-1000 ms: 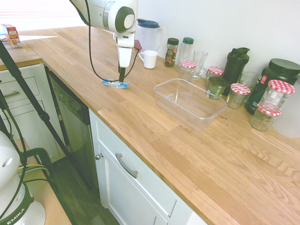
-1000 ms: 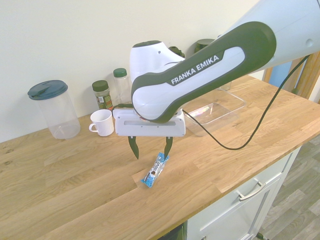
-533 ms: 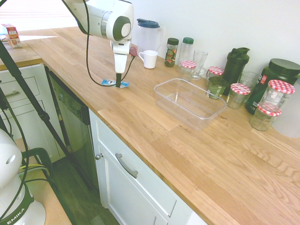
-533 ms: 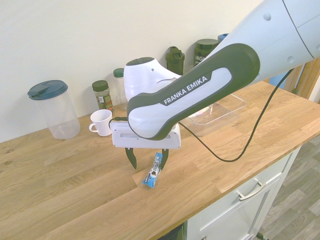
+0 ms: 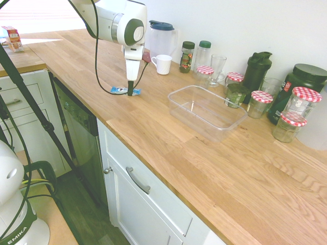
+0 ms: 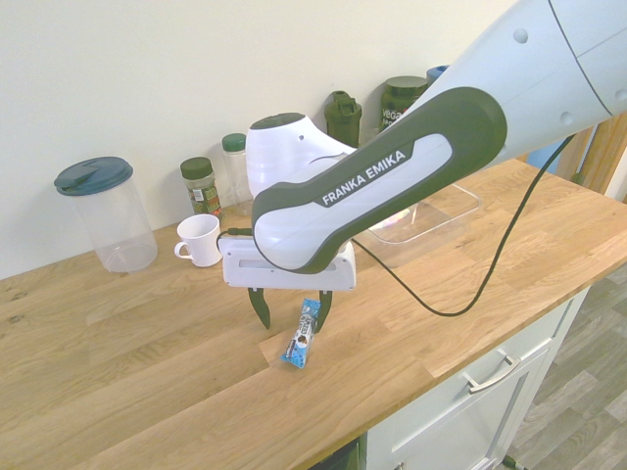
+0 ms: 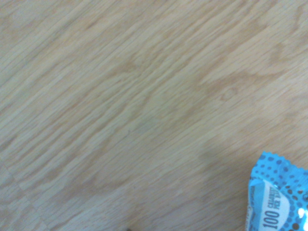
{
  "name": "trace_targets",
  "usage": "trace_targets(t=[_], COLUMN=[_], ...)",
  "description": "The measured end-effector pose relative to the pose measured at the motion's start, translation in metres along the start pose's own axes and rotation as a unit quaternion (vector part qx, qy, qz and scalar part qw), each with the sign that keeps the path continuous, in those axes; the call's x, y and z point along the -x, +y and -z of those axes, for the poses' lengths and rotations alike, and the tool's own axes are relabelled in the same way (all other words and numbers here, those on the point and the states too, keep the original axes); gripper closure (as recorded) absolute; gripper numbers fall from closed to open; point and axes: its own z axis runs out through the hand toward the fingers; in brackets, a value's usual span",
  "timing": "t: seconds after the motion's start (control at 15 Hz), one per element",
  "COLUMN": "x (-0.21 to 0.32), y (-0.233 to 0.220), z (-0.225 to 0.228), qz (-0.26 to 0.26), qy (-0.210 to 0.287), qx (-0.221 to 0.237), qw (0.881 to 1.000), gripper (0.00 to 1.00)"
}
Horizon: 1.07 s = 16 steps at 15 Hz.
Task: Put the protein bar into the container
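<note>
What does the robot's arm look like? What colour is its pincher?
The arm is chunky and rounded, shiny white with dark green-black bands. One band says FRANKA EMIKA in white letters. A thin black cable loops from it. Its gripper is a white box with two short, dark, pointed fingers.

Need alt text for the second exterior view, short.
White arm's open gripper points down over a blue-and-white protein bar lying on a wooden counter. Behind: white mug, lidded pitcher, clear container.
</note>
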Motion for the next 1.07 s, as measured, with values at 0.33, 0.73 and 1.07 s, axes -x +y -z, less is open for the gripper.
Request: trace_targets(t=[0.33, 0.73, 1.07], x=[-0.0004, -0.0012, -0.0036], y=[-0.0013, -0.0016, -0.0005], z=[0.0022, 0.0036, 0.0014], qz=[-0.004, -0.004, 0.008], qy=[-0.006, -0.005, -0.002], qx=[0.002, 0.008, 0.016], qw=[1.000, 1.000, 1.000], gripper=[1.00, 1.00, 1.00])
